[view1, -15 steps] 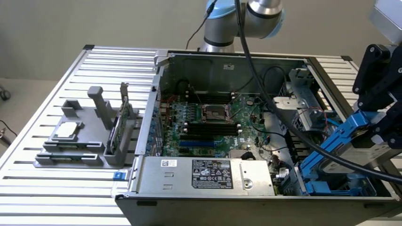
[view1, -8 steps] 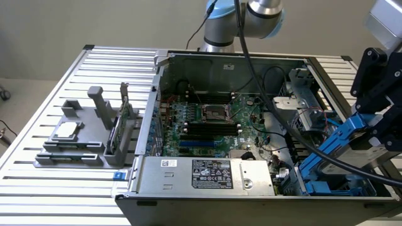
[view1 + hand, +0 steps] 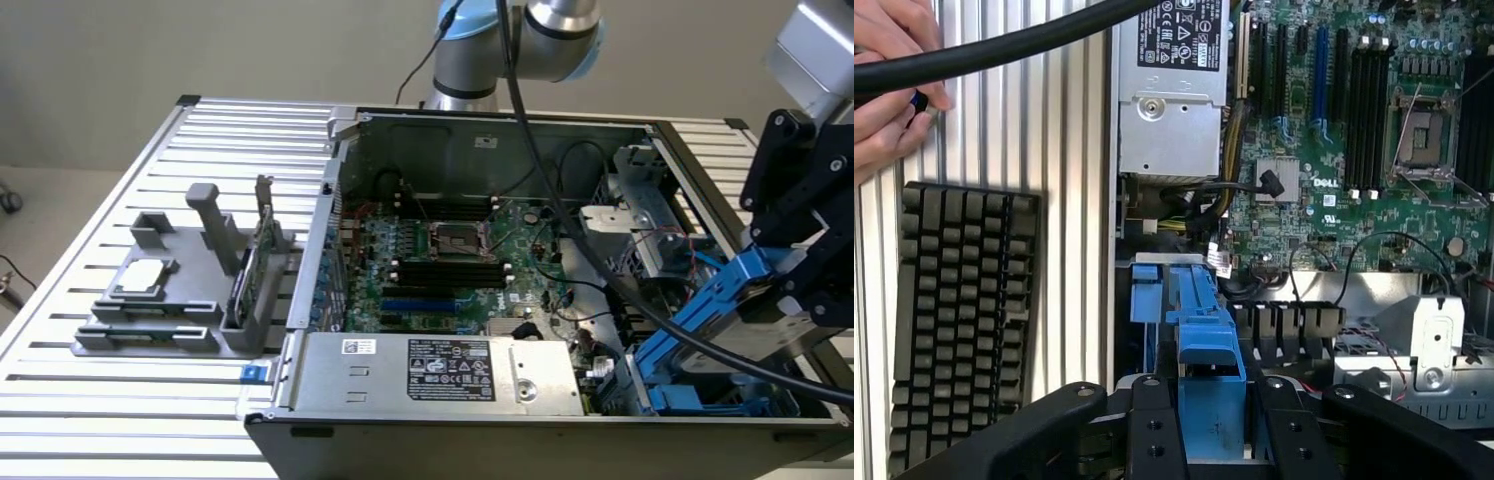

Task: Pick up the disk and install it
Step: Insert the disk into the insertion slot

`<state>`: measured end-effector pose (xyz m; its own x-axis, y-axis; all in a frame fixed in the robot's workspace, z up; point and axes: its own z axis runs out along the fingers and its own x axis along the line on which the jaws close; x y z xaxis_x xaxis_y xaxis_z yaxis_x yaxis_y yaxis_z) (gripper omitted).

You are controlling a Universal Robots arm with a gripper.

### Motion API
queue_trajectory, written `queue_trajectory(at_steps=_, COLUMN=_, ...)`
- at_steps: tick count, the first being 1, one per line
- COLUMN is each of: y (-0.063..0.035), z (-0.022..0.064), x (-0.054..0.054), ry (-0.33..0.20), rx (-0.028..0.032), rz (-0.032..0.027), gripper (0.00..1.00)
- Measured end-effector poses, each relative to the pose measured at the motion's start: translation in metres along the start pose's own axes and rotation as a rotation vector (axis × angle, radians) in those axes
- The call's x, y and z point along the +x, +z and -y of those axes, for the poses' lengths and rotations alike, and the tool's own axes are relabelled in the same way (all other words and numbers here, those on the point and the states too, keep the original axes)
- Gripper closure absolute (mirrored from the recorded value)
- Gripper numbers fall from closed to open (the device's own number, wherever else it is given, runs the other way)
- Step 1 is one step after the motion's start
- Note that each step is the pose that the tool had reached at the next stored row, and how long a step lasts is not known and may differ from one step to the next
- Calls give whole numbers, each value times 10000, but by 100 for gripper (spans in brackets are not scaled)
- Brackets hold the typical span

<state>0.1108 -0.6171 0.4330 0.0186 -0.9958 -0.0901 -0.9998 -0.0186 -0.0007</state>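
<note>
The end effector (image 3: 790,300) grips the tilted disk (image 3: 705,312) above the computer case's (image 3: 481,125) four-o'clock corner; a black cable (image 3: 1004,46) crosses its edge.

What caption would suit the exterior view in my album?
Robot arm's gripper holds the blue-railed disk tilted over one corner of an open computer case.

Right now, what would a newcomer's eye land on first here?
The open computer case dominates the slatted table, green motherboard exposed. At the exterior view's right, the gripper holds the blue-railed disk tilted. A person's hands hold something small near a keyboard.
</note>
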Motion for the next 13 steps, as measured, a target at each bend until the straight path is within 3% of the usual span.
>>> queue_trajectory(at_steps=8, y=68, z=4, x=3, ry=0, rx=1, rz=18, gripper=67)
queue_trajectory(at_steps=11, y=92, z=6, x=6, ry=-1, rx=2, rz=69, gripper=67)
queue_trajectory(at_steps=13, y=106, z=7, x=7, ry=0, rx=3, rz=137, gripper=67)
